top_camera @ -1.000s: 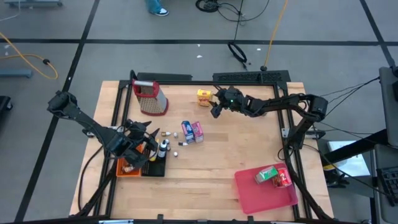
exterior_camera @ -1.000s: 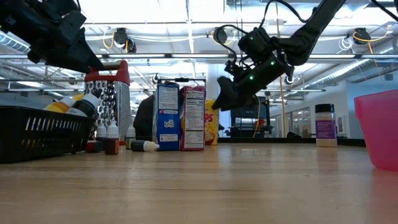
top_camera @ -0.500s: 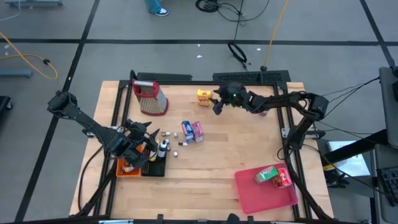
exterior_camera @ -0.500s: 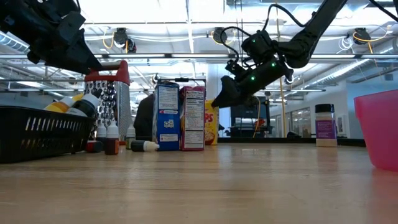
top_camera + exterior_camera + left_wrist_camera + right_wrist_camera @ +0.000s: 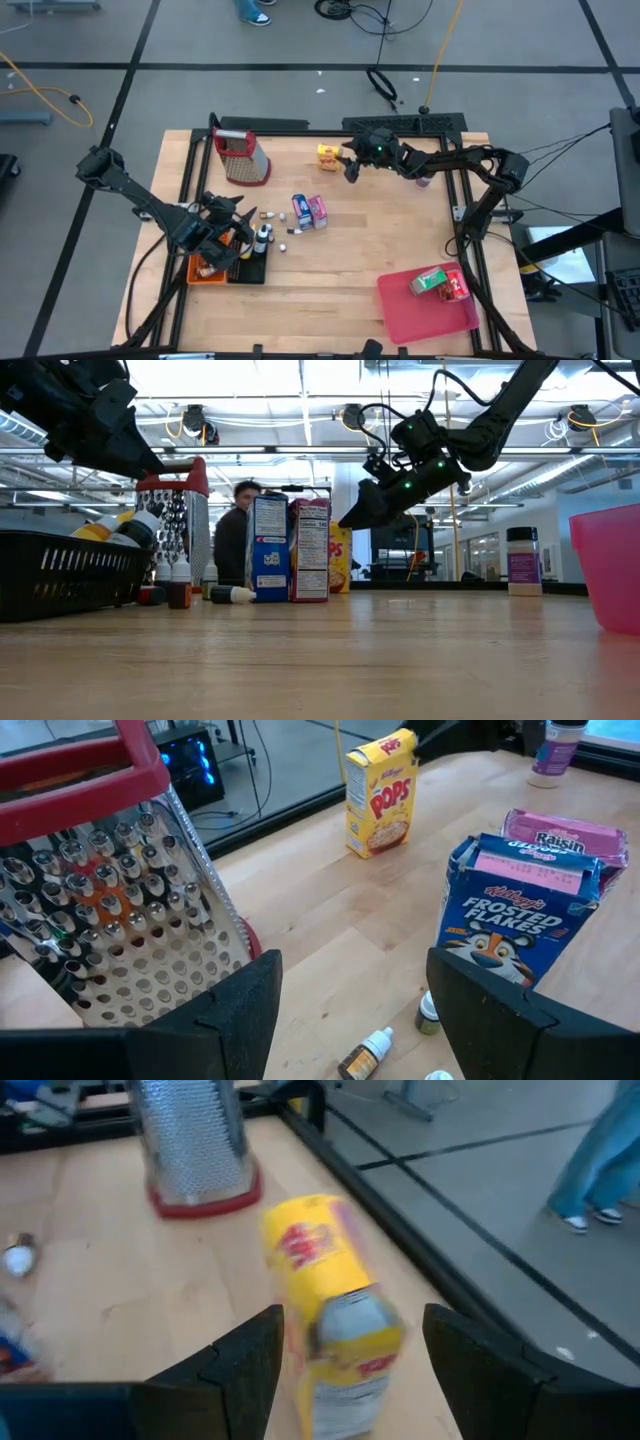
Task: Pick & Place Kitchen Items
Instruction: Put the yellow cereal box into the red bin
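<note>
The right gripper (image 5: pixel 348 170) hangs just beside the yellow Pops cereal box (image 5: pixel 328 156), jaws spread and empty. That box stands on the worktop (image 5: pixel 350 270), near the metal grater (image 5: pixel 240 157). The left gripper (image 5: pixel 222 238), jaws released, hovers over the black basket (image 5: pixel 248 268).

Yellow carton (image 5: pixel 335 1290), blue carton (image 5: pixel 515 925), pink tray (image 5: pixel 400 310)

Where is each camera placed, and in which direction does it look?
High: above the table, looking down; both arms show.
Low: at tabletop height, looking across; right gripper open above the cartons.
Left wrist: on the left arm, facing the grater and blue carton; own fingers show.
Right wrist: on the right arm, facing the yellow carton; own fingers show.
Shared: both wrist views show the grater and yellow carton.
</note>
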Tool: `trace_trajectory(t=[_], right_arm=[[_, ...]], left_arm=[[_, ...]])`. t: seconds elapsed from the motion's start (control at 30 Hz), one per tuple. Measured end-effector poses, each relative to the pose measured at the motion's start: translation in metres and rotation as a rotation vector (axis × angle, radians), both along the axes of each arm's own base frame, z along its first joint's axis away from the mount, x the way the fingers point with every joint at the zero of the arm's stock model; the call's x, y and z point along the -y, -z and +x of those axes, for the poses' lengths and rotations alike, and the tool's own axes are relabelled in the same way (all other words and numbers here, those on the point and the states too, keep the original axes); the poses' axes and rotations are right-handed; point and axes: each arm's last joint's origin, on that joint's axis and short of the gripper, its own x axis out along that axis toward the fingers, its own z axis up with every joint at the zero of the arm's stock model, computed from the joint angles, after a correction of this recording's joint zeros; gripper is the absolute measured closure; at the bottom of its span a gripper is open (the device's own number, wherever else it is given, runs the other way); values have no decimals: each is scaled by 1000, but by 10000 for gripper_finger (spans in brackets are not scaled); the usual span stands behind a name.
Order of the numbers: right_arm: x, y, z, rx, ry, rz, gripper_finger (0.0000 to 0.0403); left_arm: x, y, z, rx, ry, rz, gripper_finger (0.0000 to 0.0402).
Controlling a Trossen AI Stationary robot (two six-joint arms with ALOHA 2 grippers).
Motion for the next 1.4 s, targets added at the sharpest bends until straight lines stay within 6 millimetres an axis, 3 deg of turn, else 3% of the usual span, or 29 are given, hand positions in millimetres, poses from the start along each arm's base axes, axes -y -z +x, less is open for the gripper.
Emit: trace_trajectory(t=[0.3, 0.43, 0.53, 0.97, 1.1, 1.23, 1.4], right_arm=[[2, 9, 6, 13, -63, 7, 167], [6, 20, 22, -13, -83, 42, 167], [10, 16, 35, -1, -94, 36, 174], [13, 15, 44, -50, -94, 76, 323], [8, 14, 46, -55, -107, 78, 338], [-3, -2, 41, -85, -99, 85, 330], [-28, -41, 28, -119, -63, 44, 331]], left_arm=[[0, 0, 0, 0, 0, 0, 149], [0, 0, 0, -1, 0, 1, 149], [0, 0, 0, -7, 4, 5, 149], [0, 0, 0, -19, 12, 10, 149], [0, 0, 0, -20, 12, 7, 149], [0, 0, 0, -20, 12, 7, 149], [0, 0, 0, -20, 12, 7, 149]])
